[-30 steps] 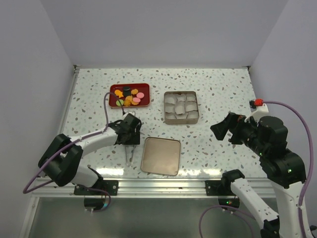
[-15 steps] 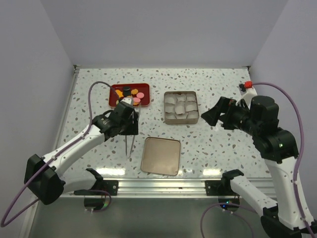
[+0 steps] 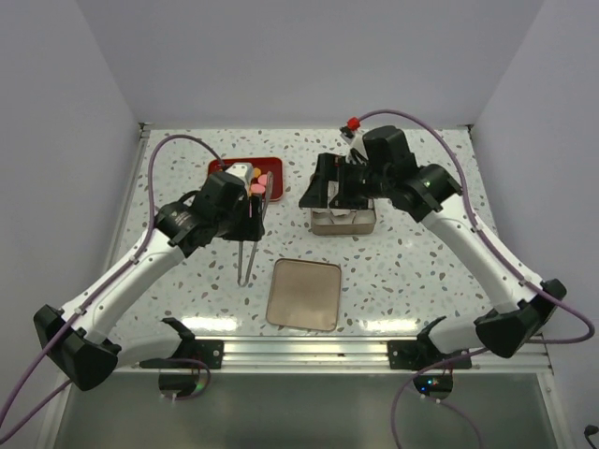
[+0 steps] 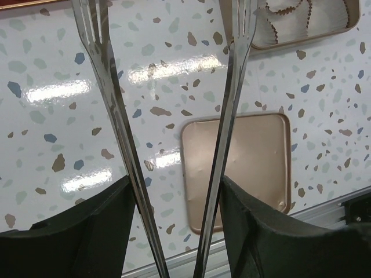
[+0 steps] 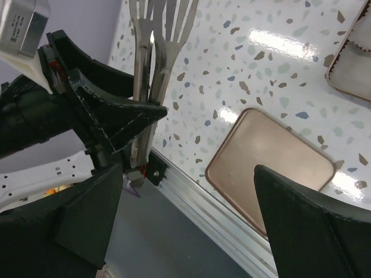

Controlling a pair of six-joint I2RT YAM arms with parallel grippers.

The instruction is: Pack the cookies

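Red tray [image 3: 215, 168], upper left of centre, holds the cookies [image 3: 255, 189] — none look packed. Left gripper [image 3: 249, 221] is clamped on the tongs [image 3: 246, 260]; right gripper [image 3: 328, 196] gapes wide and empty over the tin [image 3: 344, 227] — visible paper cups [image 4: 301, 17] bare, lid [image 3: 304, 295] off.

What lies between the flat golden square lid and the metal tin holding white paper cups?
Only bare speckled tabletop; the left wrist view shows this stretch.
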